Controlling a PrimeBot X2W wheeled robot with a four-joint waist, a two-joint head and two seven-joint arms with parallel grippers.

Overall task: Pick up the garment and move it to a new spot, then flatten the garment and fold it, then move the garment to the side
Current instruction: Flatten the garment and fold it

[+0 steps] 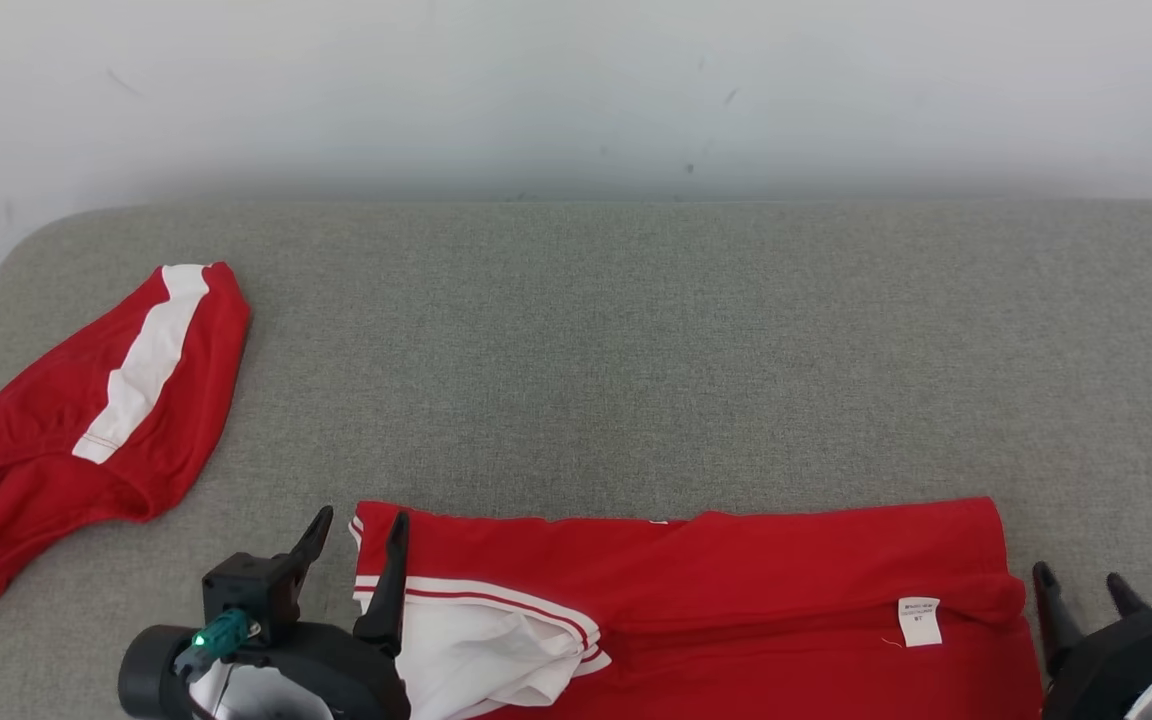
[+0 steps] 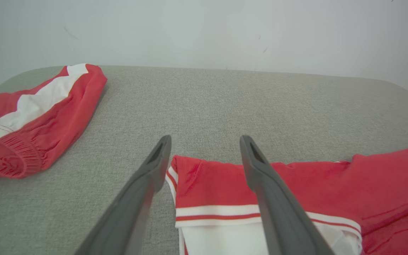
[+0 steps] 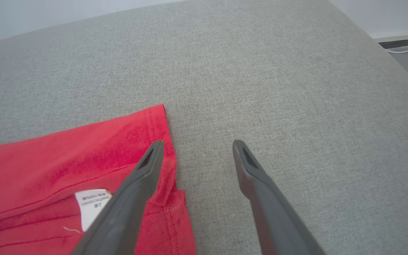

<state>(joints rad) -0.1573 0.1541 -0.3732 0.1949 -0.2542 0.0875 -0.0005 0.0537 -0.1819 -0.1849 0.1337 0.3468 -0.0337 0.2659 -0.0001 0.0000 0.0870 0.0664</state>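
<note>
The red garment (image 1: 736, 580) with white trim is lying folded along the near edge of the grey fabric-covered desk (image 1: 636, 350), its white label (image 1: 919, 621) showing near its right end. The left claw (image 1: 360, 520) is hovering at the garment's left corner with fingers spread wide, one over bare desk and the other over the striped sleeve. The right claw (image 1: 1079, 578) is likewise gaping and pinching nothing, straddling the garment's right edge. A second red garment with a white stripe (image 1: 86, 410) is sitting crumpled, well apart, at the desk's left end.
</note>
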